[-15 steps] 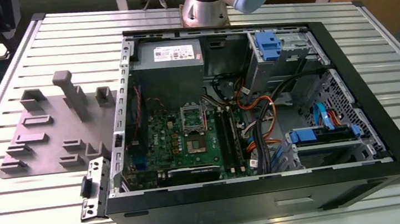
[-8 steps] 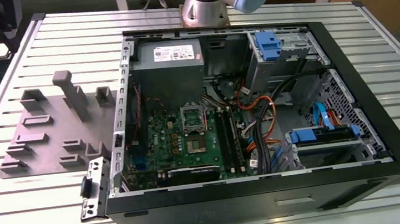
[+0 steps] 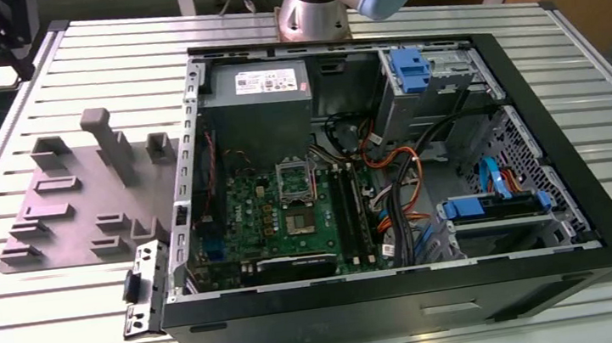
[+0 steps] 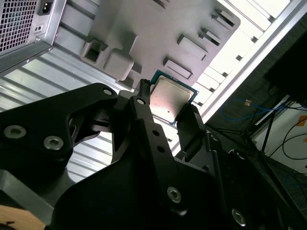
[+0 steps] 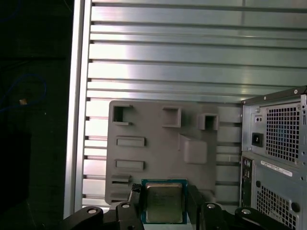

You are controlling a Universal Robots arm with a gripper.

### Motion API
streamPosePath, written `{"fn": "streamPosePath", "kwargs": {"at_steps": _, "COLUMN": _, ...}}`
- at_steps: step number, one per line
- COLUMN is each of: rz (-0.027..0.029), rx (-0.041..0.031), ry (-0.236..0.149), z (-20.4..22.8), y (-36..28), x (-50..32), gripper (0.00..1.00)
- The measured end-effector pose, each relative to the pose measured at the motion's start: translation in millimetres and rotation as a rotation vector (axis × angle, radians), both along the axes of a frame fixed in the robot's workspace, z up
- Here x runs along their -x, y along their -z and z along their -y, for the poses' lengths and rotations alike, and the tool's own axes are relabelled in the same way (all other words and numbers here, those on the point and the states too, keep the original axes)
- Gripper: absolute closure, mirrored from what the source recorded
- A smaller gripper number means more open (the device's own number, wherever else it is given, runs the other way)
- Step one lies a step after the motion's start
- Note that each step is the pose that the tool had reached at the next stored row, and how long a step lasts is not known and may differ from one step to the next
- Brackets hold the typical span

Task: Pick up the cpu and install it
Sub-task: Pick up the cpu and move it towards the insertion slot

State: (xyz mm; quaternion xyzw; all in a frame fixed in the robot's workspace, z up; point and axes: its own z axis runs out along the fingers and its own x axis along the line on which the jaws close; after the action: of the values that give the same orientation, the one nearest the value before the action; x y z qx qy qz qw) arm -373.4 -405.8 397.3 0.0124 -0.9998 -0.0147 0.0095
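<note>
A slatted aluminium table (image 3: 61, 334) carries an open black computer case (image 3: 413, 318) lying on its side, with bare slats along the table's edges. A grey moulded fixture plate (image 3: 60, 214) lies just beside the case on the exterior view's left. In both wrist views the black two-finger gripper (image 4: 168, 101) hangs above that plate, near the case's rear wall, with free air around it. Its jaws are narrowed onto opposite edges of the cpu (image 4: 170, 95), a small flat square chip with a silvery-grey metal top, held clear of the plate.
</note>
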Motion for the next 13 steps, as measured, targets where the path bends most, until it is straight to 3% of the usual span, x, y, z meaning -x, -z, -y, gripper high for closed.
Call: {"fn": "streamPosePath", "kwargs": {"at_steps": 13, "rz": 0.0, "rx": 0.0, "ry": 0.0, "z": 0.0, "y": 0.0, "x": -7.0, "gripper": 0.53}}
